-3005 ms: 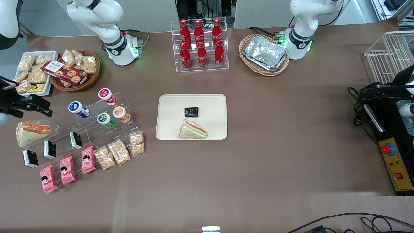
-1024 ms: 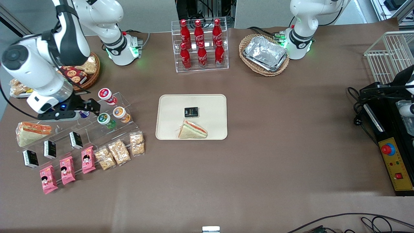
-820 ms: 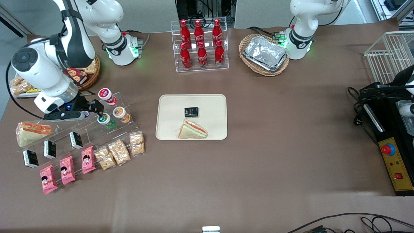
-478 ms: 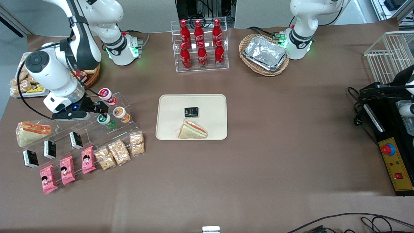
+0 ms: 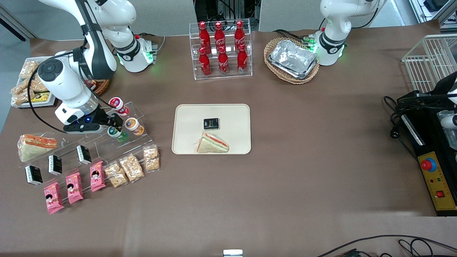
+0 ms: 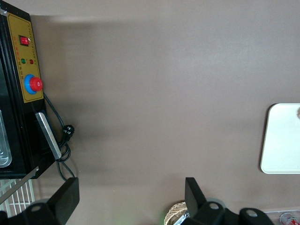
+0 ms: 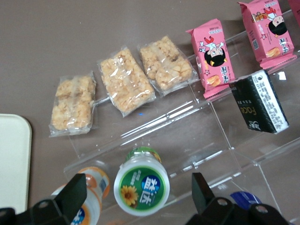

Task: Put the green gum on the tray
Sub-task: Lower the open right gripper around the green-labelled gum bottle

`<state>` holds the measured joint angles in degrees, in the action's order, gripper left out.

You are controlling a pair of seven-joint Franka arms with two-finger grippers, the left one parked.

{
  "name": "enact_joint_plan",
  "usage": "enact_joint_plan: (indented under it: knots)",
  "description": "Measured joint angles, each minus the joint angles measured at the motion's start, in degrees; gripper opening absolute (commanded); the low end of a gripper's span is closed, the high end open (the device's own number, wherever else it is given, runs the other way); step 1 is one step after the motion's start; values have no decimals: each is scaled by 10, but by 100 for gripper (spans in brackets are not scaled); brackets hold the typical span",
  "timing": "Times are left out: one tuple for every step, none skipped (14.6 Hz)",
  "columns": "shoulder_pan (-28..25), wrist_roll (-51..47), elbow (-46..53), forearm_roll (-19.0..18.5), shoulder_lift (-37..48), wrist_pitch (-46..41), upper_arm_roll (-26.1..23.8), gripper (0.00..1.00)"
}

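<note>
The green gum [image 5: 115,132], a small translucent green bottle with a white, green-labelled lid, stands upright on the clear acrylic stepped rack [image 5: 107,142] at the front view's middle left, beside the orange-bodied bottle [image 5: 133,126]. The black two-finger gripper [image 7: 136,202] hovers just above it, fingers spread and straddling the lid, evidently lined up to grasp. The beige rectangular tray [image 5: 185,142] waits mid-frame.
</note>
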<state>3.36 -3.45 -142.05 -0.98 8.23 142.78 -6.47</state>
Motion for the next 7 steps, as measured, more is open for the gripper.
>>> enact_joint_plan:
  knots:
    - [0,-1,-1,0,-6,10,0,100]
    - [0,-1,-2,0,-14,20,0,100]
    - [0,-1,-2,0,-22,29,0,100]
    - [0,-1,-2,0,-29,34,0,100]
    - [0,-2,-2,0,-35,39,0,100]
    - [0,-2,-2,0,-40,44,0,100]
    - [0,-2,-2,0,-44,48,0,100]
